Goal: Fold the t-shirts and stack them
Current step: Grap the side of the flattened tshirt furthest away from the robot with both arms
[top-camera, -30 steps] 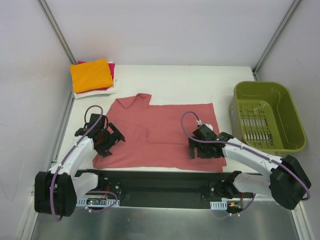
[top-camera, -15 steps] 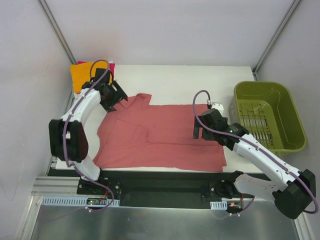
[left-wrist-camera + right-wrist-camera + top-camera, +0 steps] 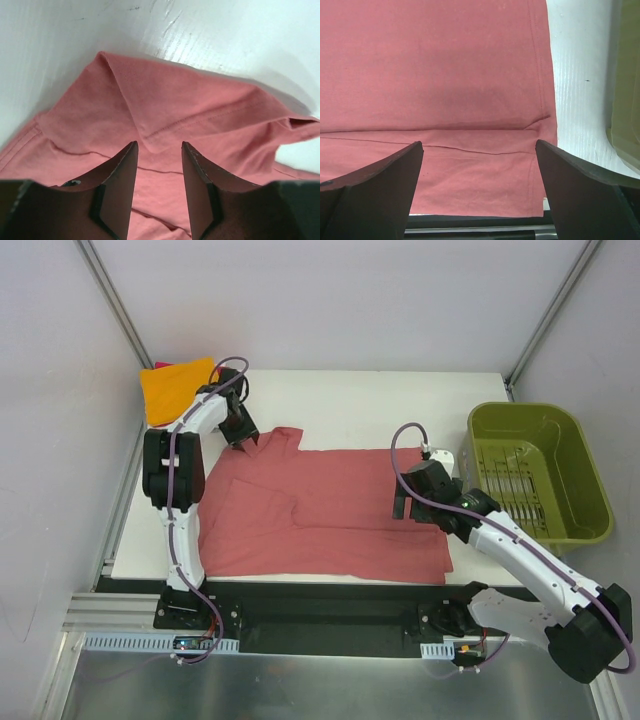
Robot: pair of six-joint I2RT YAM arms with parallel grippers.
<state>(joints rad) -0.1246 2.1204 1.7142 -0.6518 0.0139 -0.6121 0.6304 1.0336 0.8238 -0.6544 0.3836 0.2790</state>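
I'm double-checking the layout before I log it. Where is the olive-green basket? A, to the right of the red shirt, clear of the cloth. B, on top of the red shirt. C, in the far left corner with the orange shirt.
A: the basket stands to the right of the red shirt, with a strip of bare table between them.

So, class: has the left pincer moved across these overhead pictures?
Yes. The left pincer moved up the view, toward the orange folded t-shirt, and is now at the shoulder of the salmon-red t-shirt.
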